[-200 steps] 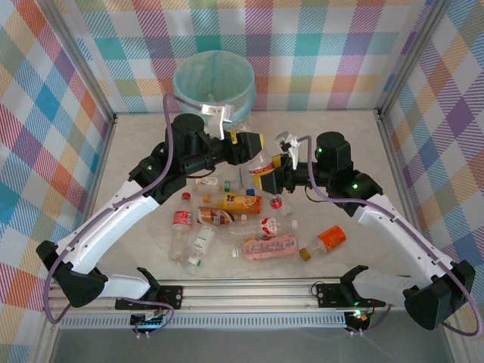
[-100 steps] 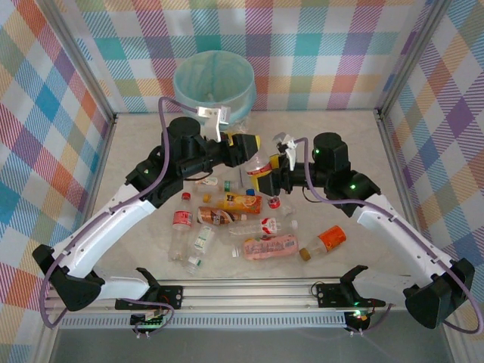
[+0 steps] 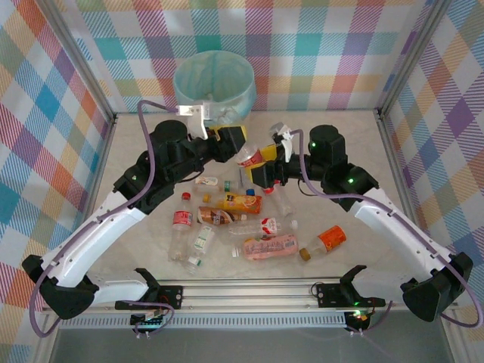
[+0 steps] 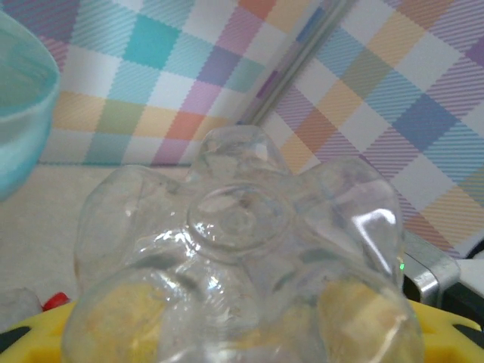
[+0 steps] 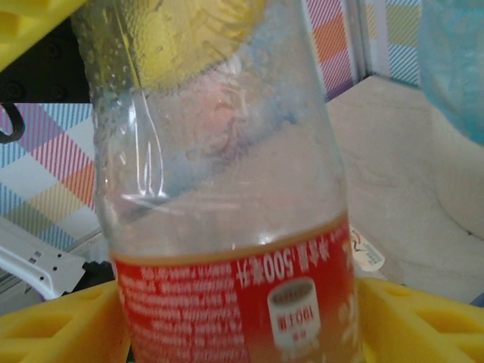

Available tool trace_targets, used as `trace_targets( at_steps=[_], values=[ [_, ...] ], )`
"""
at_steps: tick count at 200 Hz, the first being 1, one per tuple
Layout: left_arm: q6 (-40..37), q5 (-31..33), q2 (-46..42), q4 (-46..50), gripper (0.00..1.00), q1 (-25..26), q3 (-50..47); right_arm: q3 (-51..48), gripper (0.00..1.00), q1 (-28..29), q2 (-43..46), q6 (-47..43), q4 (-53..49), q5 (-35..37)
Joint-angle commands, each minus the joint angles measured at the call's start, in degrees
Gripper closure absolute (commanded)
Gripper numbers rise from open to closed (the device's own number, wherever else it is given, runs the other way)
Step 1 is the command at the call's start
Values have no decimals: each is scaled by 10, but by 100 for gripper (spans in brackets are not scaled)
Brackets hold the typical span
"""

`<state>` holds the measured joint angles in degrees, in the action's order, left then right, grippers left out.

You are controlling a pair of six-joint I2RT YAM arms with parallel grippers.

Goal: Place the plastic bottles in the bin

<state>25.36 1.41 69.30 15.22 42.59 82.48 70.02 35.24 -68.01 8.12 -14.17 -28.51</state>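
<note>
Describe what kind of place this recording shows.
Probably a lab test cell, not a home: plaid backdrop walls on metal framing, robot arms bolted to a rail, plastic bottles strewn before a bin.

Right wrist view: red label (image 5: 240, 314) on the clear bottle (image 5: 219, 189), white print. The figure "500" is legible in the top line. A cup emblem below carries digits resembling "190". The other print is blurred. Labels on the loose bottles (image 3: 270, 246), top view, are unreadable.
</note>
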Motion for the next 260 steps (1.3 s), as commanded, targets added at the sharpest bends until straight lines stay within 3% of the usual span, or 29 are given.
trace_targets(
  at_steps=[1,56,121,172,260],
  values=[
    [-27,45,-6,1,50,-8,37,31,25,2,-1,2,3,52],
    [-74,82,37,2,51,-30,115,115,26,2,-42,0,9,111],
    [-56,28,174,31,51,-124,287,237,26,2,-131,-22,18,171],
    [-79,8,283,44,52,-168,433,309,12,1,-195,-34,47,176],
    [-190,114,482,65,52,-200,645,344,5,-6,-261,-41,30,189]
  ],
)
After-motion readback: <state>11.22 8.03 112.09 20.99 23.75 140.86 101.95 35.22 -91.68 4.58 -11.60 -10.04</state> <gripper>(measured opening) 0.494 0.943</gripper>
